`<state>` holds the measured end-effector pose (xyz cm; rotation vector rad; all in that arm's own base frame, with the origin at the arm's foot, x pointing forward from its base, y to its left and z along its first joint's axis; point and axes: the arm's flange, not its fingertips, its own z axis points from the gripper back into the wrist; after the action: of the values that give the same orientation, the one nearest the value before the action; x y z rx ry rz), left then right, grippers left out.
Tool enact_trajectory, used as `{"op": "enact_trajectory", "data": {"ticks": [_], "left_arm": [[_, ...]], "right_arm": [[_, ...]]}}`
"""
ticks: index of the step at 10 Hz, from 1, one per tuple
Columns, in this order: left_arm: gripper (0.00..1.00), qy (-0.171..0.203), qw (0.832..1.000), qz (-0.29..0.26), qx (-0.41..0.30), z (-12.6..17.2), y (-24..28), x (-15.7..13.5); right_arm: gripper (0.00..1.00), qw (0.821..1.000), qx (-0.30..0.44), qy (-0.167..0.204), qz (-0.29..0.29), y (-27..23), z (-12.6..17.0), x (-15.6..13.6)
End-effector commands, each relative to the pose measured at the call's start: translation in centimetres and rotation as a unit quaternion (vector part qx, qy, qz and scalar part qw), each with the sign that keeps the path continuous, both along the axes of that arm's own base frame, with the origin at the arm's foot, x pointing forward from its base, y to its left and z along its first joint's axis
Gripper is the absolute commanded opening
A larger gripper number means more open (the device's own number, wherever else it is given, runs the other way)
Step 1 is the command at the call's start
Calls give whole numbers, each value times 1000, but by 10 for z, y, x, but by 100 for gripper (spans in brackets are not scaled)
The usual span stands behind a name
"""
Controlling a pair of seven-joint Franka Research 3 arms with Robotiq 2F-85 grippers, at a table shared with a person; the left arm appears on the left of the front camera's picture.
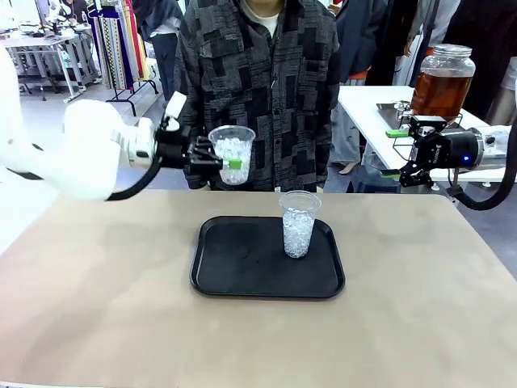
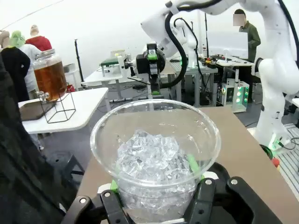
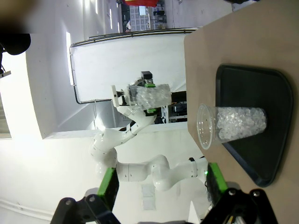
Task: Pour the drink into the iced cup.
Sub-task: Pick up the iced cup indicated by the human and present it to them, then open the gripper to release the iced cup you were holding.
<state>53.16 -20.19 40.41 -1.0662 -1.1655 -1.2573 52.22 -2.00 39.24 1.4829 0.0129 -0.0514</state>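
The drink sits amber in its lidded jar on the side table at your far right. Your right gripper stands wide and empty near it, probably posted for the tap. Your left gripper clamps the iced cup upright in mid-air, likely for filling; the left wrist view confirms the pads on its wall, while the front view adds a second cup on the tray.

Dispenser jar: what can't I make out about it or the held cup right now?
Front view: base and stand of the dispenser jar are hidden behind the right end effector.
Left wrist view: the tap is too small to tell whether it is open or closed.
Left wrist view: bottom of the held cup is hidden by the left end effector.
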Motion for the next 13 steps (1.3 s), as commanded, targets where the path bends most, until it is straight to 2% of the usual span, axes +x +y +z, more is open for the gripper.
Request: {"op": "enact_trajectory", "data": {"ticks": [1, 2, 3, 13], "left_arm": [[64, 4, 1000, -11, 8, 11, -1, 14], [64, 10, 1000, -11, 22, 15, 0, 19], [64, 0, 1000, -1, 4, 10, 2, 7], [64, 0, 1000, -1, 4, 10, 2, 7]], "right_arm": [[100, 1000, -1, -2, -2, 0, 1, 1], [100, 1000, -1, -2, -2, 0, 1, 1], [100, 1000, -1, -2, -2, 0, 1, 1], [100, 1000, -1, -2, -2, 0, 1, 1]]}}
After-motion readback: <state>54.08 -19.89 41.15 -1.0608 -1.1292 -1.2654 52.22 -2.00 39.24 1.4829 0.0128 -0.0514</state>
